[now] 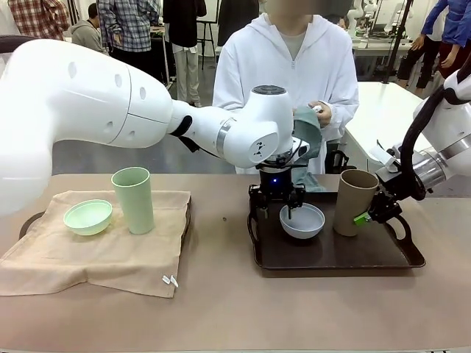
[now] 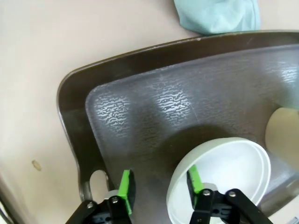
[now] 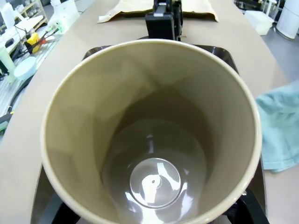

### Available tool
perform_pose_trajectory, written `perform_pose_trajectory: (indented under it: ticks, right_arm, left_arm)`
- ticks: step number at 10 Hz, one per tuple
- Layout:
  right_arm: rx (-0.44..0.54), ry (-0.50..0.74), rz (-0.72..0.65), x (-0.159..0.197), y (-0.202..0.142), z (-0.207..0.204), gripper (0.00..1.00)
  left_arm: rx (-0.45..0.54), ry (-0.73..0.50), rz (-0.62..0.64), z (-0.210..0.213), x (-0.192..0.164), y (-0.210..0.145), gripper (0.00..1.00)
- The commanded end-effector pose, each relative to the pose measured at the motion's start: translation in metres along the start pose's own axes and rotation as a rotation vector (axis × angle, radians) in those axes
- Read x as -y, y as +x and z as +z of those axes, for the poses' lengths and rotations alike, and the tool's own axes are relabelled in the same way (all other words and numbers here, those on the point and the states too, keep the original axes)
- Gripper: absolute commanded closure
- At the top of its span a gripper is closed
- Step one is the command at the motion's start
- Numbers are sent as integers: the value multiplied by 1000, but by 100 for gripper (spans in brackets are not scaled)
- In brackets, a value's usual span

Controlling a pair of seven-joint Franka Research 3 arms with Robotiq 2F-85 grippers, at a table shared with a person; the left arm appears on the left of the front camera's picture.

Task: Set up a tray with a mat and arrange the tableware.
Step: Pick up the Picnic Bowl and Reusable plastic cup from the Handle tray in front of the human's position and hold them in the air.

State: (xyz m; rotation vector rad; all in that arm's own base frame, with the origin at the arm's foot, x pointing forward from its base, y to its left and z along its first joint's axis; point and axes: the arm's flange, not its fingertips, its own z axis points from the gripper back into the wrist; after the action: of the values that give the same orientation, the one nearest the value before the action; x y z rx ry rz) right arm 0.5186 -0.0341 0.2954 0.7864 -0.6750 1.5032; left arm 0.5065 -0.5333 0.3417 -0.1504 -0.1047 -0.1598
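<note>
In the middle of the front view, the left gripper [image 1: 277,208] is hanging over a dark brown tray [image 1: 335,259] with a pebbled, glossy floor and rounded corners. Its jaws are standing apart across the rim of the white bowl [image 1: 302,220]. In the left wrist view one green pad [image 2: 194,179] is sitting inside the smooth round bowl [image 2: 224,172] and the other is out over the tray floor [image 2: 140,116], clear of the bowl's wall.

At the right of the tray, the right gripper [image 1: 368,215] is clamping the lower side of the tan-brown cup [image 1: 355,202], which is leaning to the right. The right wrist view is looking straight down its matte, tapering inside [image 3: 149,140] to a shiny round bottom.

At the left of the front view, the pale green cup [image 1: 132,200] is standing upright just beside the shallow pale green bowl [image 1: 88,217], both on a rumpled beige cloth [image 1: 96,254] that is draped over another dark tray on the tan table [image 1: 221,309].

Behind the tray, a person in a white hooded top is holding up a soft teal cloth [image 1: 307,132] in one hand [image 1: 320,110].
</note>
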Motion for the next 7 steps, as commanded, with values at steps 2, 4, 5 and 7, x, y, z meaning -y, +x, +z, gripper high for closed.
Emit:
perform_pose_trajectory:
  ticks: [2, 4, 5, 7]
  right_arm:
    - [9, -6, 29, 4, -5, -4, 66]
    - [10, -4, 26, 4, -5, -4, 100]
    - [11, -3, 25, 4, -6, -4, 100]
    - [10, -1, 13, 3, -5, -1, 78]
  left_arm:
    - [12, -14, 48, -2, 5, 3, 100]
    - [10, -6, 58, -1, 5, 3, 98]
    - [7, -1, 60, -1, 5, 3, 100]
    - [4, 27, 76, 1, 4, 4, 100]
